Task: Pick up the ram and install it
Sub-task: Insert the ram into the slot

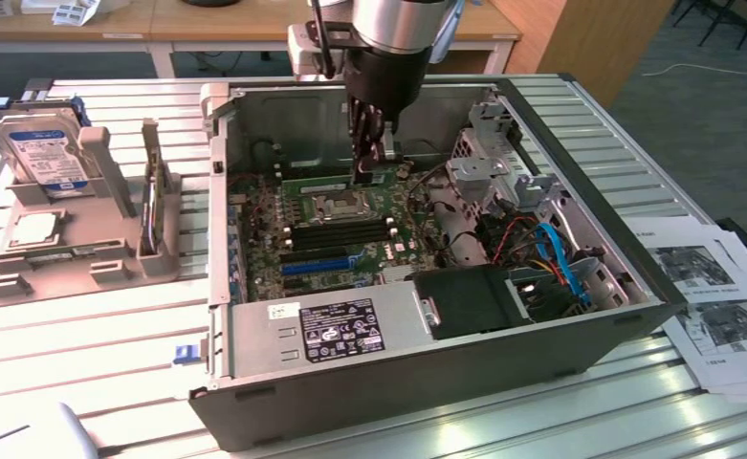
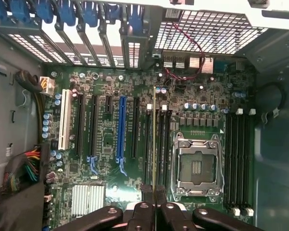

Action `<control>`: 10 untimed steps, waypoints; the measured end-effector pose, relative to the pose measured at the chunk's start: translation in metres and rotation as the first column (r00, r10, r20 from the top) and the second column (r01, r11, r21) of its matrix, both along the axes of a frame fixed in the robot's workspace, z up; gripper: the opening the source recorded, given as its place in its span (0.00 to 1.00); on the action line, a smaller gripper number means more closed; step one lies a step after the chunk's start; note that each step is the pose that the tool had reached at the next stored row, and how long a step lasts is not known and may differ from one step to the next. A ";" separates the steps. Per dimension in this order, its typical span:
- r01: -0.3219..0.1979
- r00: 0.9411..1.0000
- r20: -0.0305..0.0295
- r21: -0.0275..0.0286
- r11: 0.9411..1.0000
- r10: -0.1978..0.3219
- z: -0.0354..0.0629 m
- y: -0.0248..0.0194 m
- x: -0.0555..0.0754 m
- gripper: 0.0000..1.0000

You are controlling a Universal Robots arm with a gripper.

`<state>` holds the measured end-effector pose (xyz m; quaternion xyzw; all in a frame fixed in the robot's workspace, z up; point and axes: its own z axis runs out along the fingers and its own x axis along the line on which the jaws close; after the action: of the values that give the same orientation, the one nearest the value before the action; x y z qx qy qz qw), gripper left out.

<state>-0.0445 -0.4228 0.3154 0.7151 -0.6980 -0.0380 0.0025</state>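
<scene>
Black jaws clamp thin flat ram

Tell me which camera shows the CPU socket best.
The wrist view: the CPU socket faces that camera squarely, so its metal frame and contact grid are plain. The exterior view shows the same CPU socket slanted, deep inside the open case.

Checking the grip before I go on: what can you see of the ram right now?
The ram shows edge-on: a thin, straight, greenish-gold board edge, its faces hidden in the wrist view. The gripper is shut on it, holding it on edge inside the open case, parallel to the black memory slots beside the CPU socket and in line over them. Whether it touches a slot cannot be told.
</scene>
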 end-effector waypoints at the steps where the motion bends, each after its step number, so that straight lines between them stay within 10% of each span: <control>1: 0.000 1.000 0.000 0.000 1.000 0.000 -0.0017 0.0000 0.000 0.12; 10: 0.000 1.000 0.002 0.000 1.000 0.000 -0.0173 0.0000 0.000 0.12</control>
<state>-0.0445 -0.4228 0.2981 0.7151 -0.6980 -0.0374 0.0020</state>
